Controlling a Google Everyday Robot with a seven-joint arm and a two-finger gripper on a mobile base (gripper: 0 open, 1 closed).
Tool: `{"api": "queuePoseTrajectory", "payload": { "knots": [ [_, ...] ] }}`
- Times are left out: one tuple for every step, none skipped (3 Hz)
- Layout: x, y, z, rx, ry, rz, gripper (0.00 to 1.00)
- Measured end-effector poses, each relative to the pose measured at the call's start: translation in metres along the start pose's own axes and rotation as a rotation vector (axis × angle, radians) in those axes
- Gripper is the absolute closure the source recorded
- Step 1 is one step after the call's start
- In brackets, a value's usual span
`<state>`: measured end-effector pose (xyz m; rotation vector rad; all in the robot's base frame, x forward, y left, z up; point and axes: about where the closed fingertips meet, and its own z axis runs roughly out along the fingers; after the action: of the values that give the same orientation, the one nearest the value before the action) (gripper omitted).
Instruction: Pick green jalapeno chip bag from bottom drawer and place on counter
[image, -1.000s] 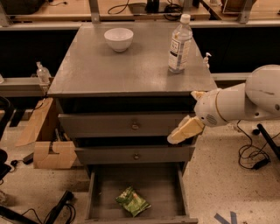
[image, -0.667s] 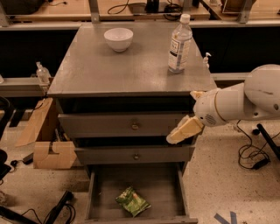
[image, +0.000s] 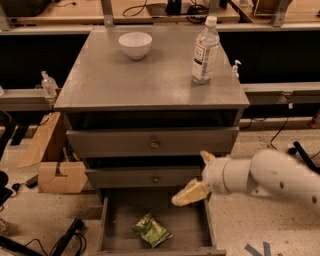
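Note:
The green jalapeno chip bag (image: 151, 230) lies crinkled on the plank floor of the bottom drawer (image: 105, 222), which is pulled out, near its front middle. My gripper (image: 197, 175) hangs on the white arm just above the drawer's right back part, up and to the right of the bag and not touching it. Its two tan fingers (image: 188, 194) stand apart and hold nothing. The grey counter (image: 145, 82) tops the cabinet above.
A white bowl (image: 135, 44) and a clear water bottle (image: 205, 49) stand on the counter. The two knobbed drawers (image: 152, 143) are shut. A cardboard box (image: 55, 167) and cables lie on the floor to the left. A wooden benchtop runs behind.
My gripper and arm have moved down and to the left, from beside the upper drawers to just over the open bottom drawer. The bag has not moved.

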<state>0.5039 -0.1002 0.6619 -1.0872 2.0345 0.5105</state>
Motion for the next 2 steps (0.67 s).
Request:
{"api": "queuePoseTrajectory", "payload": {
  "knots": [
    [0.039, 0.016, 0.039, 0.017, -0.087, 0.01, 0.0],
    [0.074, 0.03, 0.079, 0.05, -0.146, -0.019, 0.0]
  ]
}}
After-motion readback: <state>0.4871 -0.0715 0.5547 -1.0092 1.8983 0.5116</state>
